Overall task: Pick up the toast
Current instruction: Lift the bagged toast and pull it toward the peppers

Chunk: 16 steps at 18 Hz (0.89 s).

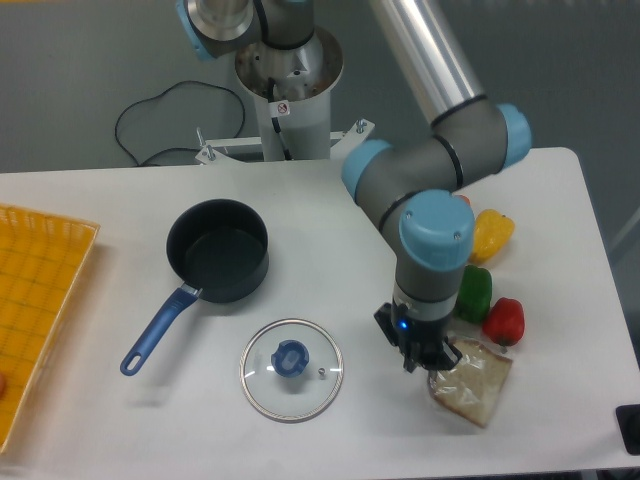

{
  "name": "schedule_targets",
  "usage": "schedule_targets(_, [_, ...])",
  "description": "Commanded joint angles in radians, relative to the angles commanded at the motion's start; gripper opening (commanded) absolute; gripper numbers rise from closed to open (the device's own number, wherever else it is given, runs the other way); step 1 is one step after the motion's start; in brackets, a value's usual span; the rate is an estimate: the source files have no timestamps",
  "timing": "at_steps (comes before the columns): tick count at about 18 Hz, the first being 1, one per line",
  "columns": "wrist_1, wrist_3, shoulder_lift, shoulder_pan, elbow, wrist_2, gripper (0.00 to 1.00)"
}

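Note:
The toast (474, 384) is a pale slice with a brown crust in shiny clear plastic. It hangs tilted just above the table near the front right. My gripper (431, 357) points down and is shut on the toast's left edge. The arm's wrist hides part of the fingers.
A green pepper (473, 293), a red pepper (506, 320) and a yellow pepper (491, 233) lie right of the arm. A glass lid (291, 369) with a blue knob lies left of the gripper. A dark pot (217, 250) with a blue handle stands further left. An orange tray (35, 315) sits at the left edge.

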<state>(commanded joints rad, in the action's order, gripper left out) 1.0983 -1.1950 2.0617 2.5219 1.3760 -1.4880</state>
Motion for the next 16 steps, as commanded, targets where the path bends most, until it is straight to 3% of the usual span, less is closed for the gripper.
schedule_targets(9, [0.008,-0.018,-0.055,0.003,0.037,0.0,0.0])
schedule_targets(16, [0.123,-0.12,-0.106,0.018,0.037,-0.014,0.0])
